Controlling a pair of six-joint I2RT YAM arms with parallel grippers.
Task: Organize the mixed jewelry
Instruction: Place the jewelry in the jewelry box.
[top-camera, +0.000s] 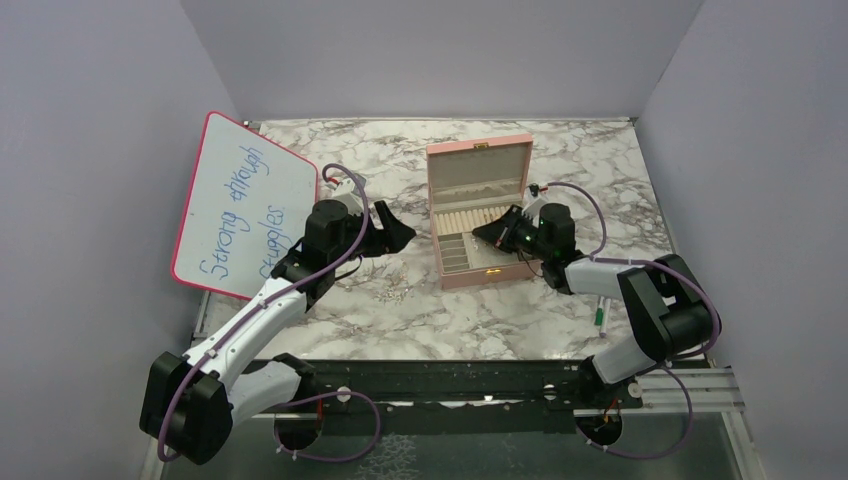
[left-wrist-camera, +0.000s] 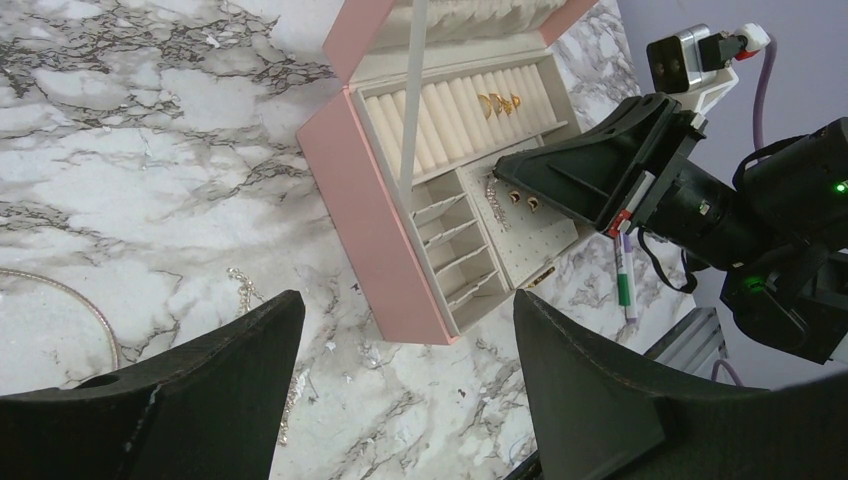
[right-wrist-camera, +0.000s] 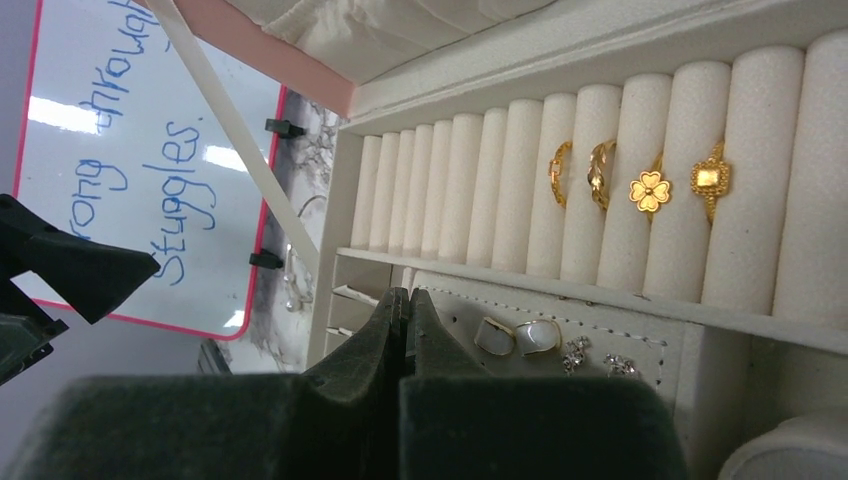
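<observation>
1. The left arm reaches up from its base across the marble table (top-camera: 380, 320). Its wrist is turned toward the pink box (top-camera: 490, 275), with the whiteboard (top-camera: 245, 205) behind it.
2. The left gripper (top-camera: 403, 232) hangs above the marble, just short of the box's side wall, with its fingers (left-wrist-camera: 200, 390) spread wide and nothing between them.
3. A thin silver chain (left-wrist-camera: 80, 300) lies on the marble by the outer side of its left finger. A short chain (left-wrist-camera: 243, 292) lies just inside that finger.
4. The right arm is folded, elbow out by the marker pen (top-camera: 600, 312), and its forearm reaches in over the open box.
5. The right gripper (right-wrist-camera: 405, 300) points low over the tray, fingers pressed together, with nothing visible between them.
6. Just off its fingertips sit two pale earrings (right-wrist-camera: 517, 337), with sparkly studs (right-wrist-camera: 590, 355) a little further along.
7. Beyond the tips, four gold rings (right-wrist-camera: 650, 188) stand in the ring rolls.
</observation>
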